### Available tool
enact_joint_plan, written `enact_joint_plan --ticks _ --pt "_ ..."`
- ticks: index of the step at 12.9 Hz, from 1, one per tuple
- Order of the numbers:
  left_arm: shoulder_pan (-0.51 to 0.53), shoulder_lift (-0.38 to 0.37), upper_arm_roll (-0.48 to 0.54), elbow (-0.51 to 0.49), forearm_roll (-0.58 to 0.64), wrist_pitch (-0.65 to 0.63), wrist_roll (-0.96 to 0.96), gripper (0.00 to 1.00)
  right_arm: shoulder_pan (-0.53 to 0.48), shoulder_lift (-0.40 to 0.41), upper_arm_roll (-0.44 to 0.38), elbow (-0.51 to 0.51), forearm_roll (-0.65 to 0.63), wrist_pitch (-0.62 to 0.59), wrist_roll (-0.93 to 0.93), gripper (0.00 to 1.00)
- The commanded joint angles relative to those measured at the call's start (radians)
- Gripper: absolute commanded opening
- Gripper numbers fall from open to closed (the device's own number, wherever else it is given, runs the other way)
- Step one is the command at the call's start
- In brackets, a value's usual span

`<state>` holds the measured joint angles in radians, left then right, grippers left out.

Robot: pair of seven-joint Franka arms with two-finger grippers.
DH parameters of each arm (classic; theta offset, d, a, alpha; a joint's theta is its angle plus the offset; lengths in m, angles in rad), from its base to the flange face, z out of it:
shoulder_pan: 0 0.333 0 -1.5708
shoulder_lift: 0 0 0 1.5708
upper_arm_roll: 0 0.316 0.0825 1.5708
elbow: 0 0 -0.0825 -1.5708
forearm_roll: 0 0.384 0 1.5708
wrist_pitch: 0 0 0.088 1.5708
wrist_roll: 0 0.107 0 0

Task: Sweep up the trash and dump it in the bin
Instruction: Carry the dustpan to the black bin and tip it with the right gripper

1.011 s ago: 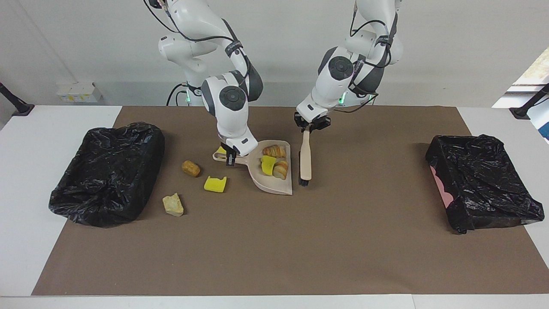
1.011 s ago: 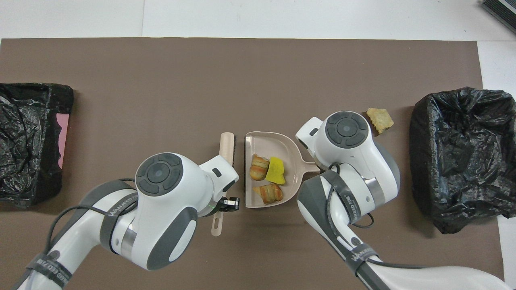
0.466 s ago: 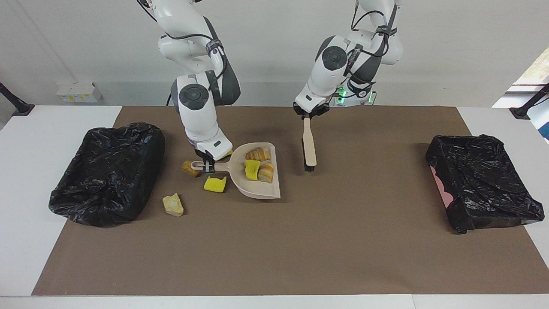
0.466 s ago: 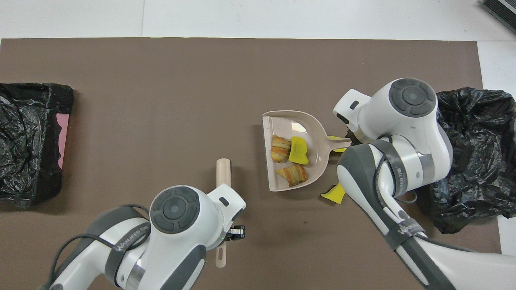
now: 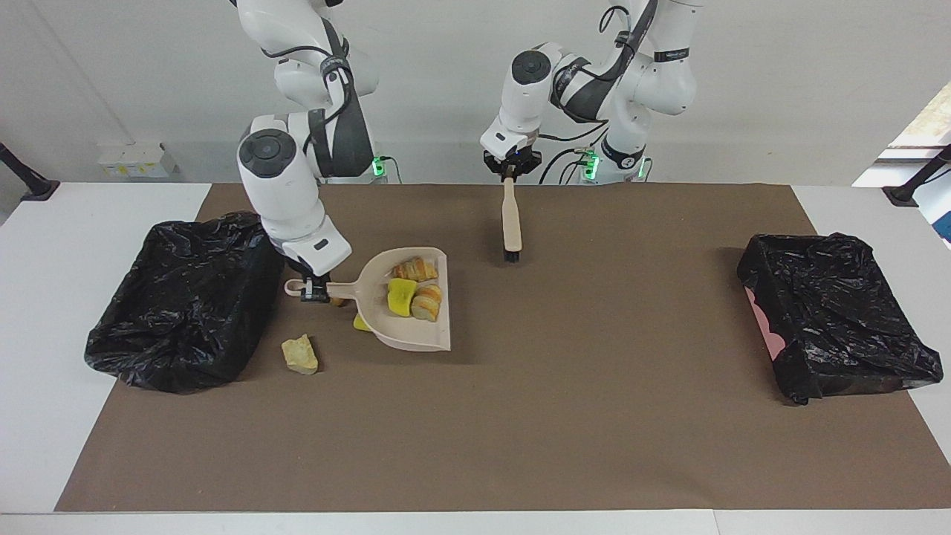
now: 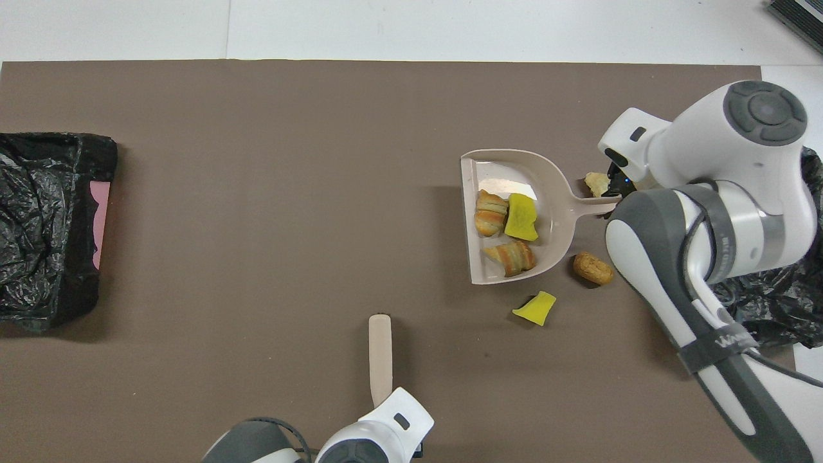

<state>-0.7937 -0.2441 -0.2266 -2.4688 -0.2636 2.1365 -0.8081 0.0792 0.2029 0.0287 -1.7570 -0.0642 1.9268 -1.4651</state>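
dustpan (image 5: 416, 312) shifted binward | handle (image 5: 338, 288) toward right-arm bin (image 5: 186, 297)

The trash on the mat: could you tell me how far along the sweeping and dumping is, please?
Done: three trash pieces lie in the dustpan.

In hand: the right gripper holds the dustpan by its handle, raised beside the black bin; the left gripper holds the brush.

Left: nothing is dumped, and several pieces, including a tan lump, lie on the mat.

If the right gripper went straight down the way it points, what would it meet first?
Probably bare brown mat. The right gripper, shut on the dustpan handle, points down beside the black bin. A brown lump and a tan chunk lie close by, though depth is unclear.
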Motion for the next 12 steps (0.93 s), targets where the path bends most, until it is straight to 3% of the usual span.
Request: enact_joint_plan --ticks 1,8,11,12 --pt "-0.028 -0.037 -0.049 -0.079 -0.003 0.087 -0.081 0.0 -0.067 -0.005 0.008 0.042 0.018 -0.043 -0.07 0.0" --pt "-0.081 -0.009 -0.051 -0.101 -0.005 0.123 -0.146 0.0 -0.283 -0.022 0.005 0.06 0.001 -0.049 -0.259 0.0" --pt "-0.075 0.006 -0.05 -0.091 -0.005 0.12 -0.154 0.55 -0.424 -0.023 0.005 0.073 0.006 -0.058 -0.41 0.0" --pt "-0.067 0.018 -0.046 -0.081 -0.005 0.114 -0.145 0.77 -0.461 -0.025 0.005 0.076 0.006 -0.058 -0.457 0.0"
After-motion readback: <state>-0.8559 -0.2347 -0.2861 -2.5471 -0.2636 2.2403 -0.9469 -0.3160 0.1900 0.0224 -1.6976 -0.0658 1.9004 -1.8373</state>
